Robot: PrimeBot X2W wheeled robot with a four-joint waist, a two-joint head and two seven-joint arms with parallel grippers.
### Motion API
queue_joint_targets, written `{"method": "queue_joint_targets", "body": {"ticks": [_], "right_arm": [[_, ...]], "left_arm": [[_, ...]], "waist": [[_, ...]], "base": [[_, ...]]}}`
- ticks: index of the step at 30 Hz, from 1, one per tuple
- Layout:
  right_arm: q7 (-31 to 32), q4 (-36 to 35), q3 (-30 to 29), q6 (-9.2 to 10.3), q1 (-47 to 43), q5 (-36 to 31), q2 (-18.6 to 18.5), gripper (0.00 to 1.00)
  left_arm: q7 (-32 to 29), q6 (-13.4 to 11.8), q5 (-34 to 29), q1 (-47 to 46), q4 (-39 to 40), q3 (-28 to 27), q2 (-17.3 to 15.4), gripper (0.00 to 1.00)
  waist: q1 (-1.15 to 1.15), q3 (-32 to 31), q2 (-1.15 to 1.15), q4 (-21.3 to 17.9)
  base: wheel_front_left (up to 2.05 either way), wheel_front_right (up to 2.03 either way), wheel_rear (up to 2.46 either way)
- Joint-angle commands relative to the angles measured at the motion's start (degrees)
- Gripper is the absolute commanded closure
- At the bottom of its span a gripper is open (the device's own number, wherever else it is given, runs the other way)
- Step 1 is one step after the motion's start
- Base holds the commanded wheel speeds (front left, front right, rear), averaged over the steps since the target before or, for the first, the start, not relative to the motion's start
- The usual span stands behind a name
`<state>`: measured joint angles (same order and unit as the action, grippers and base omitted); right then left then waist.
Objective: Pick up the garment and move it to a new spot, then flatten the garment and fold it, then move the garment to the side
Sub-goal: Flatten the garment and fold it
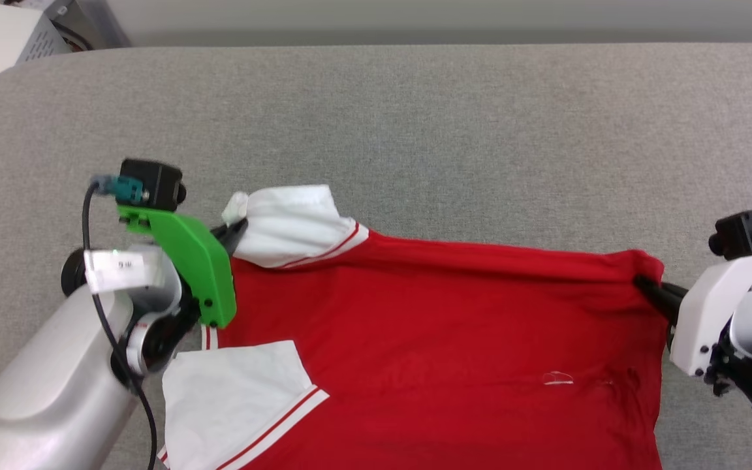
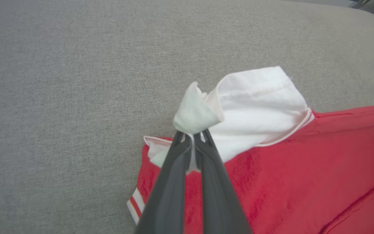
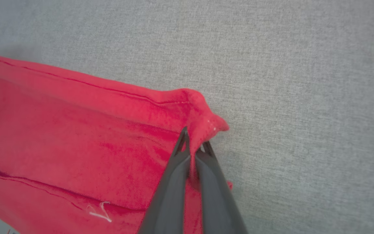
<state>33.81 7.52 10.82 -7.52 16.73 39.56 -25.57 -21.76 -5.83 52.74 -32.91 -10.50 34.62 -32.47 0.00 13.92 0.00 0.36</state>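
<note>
The red garment (image 1: 428, 339) lies spread on the grey woven worktop (image 1: 415, 130). It looks soft and a bit wrinkly. The left tool (image 2: 192, 138) is squeezed tight on a white sleeve (image 2: 258, 104), which bunches into a little cone. The right tool (image 3: 195, 144) is pinched tight on a red corner. The head view also shows a flat sleeve (image 1: 232, 398) with red stripes.
</note>
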Motion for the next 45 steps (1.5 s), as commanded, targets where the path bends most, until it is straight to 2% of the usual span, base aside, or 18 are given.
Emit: {"method": "queue_joint_targets", "body": {"ticks": [1, 6, 14, 20, 24, 25, 26, 27, 28, 29, 34, 38, 45], "right_arm": [[-0.8, -0.3, -0.3, 0.03, -1.8, -0.6, 0.3, 1.0], [-2.4, 0.0, -1.0, 0.03, -7.0, -1.4, 2.0, 1.0], [-5.4, -0.3, -3.3, 0.03, -13.6, -2.1, 4.2, 1.0], [-6.5, -0.2, -4.6, 0.03, -17.7, -2.0, 5.9, 1.0], [-6.8, 0.1, -4.7, 0.03, -20.1, -2.1, 7.2, 1.0], [-7.0, 0.2, -4.5, 0.03, -20.6, -2.2, 7.7, 0.8], [-7.3, 0.4, -4.5, 0.03, -20.9, -2.2, 8.2, 0.54], [-7.7, 0.5, -4.6, 0.03, -21.0, -2.3, 8.6, 0.0], [-8.1, 0.7, -4.5, 0.03, -21.0, -2.5, 8.9, 0.0], [-8.9, 0.8, -4.5, 0.03, -21.1, -2.6, 9.3, 0.0], [-13.4, -0.3, -4.4, 0.03, -20.9, -3.5, 9.9, 0.0], [-15.5, -2.7, -5.0, 0.03, -21.4, -4.2, 9.4, 0.0], [-12.0, -7.4, -10.2, 0.03, -22.9, -4.8, 8.0, 0.0]], "left_arm": [[0.7, -1.1, 0.7, 3.0, 1.2, -0.4, -1.0, 1.0], [3.1, -4.9, 2.6, 13.1, 6.6, -1.8, -3.2, 1.0], [4.8, -9.1, 5.5, 25.4, 11.7, -2.3, -4.5, 1.0], [5.1, -10.2, 7.2, 29.7, 11.1, -2.3, -4.2, 1.0], [5.2, -9.3, 7.6, 30.6, 9.4, -1.5, -3.5, 1.0], [5.4, -9.0, 7.7, 30.4, 8.7, -1.3, -3.0, 1.0], [5.3, -8.7, 7.9, 30.3, 7.8, -1.1, -2.5, 1.0], [5.3, -8.5, 8.0, 30.2, 7.2, -0.9, -2.1, 0.81], [5.4, -8.3, 7.9, 30.0, 6.6, -0.7, -1.6, 0.6], [5.6, -8.0, 8.1, 29.8, 5.9, -0.5, -0.9, 0.0], [8.5, -6.3, 7.4, 28.6, 4.2, -0.7, 0.6, 0.0], [13.2, -5.1, 6.1, 28.0, 4.3, -1.9, 1.2, 0.0], [21.9, -4.1, 2.6, 27.0, 6.1, -3.8, 1.9, 0.0]], "waist": [[0.0, -2.4, 0.0, 1.0], [0.0, -4.8, 0.0, 1.4], [0.0, -6.3, 0.0, 1.7], [0.0, -6.7, 0.0, 1.5], [0.0, -6.9, 0.0, 1.3], [0.0, -6.9, 0.0, 1.3], [0.0, -6.9, 0.0, 1.1], [0.0, -6.9, 0.0, 1.0], [0.0, -6.9, 0.0, 0.9], [0.0, -7.0, 0.0, 0.8], [0.0, -7.4, 0.0, 0.5], [0.0, -8.3, 0.0, 0.4], [0.0, -9.4, 0.0, 0.4]], "base": [[0.0, 0.0, 0.0], [0.0, 0.0, 0.0], [0.0, 0.0, 0.0], [0.0, 0.0, 0.0], [0.0, 0.0, 0.0], [0.0, 0.0, 0.0], [0.0, 0.0, 0.0], [0.0, 0.0, 0.0], [0.0, 0.0, 0.0], [0.0, 0.0, 0.0], [0.0, 0.0, 0.0], [0.0, 0.0, 0.0], [0.0, 0.0, 0.0]]}}
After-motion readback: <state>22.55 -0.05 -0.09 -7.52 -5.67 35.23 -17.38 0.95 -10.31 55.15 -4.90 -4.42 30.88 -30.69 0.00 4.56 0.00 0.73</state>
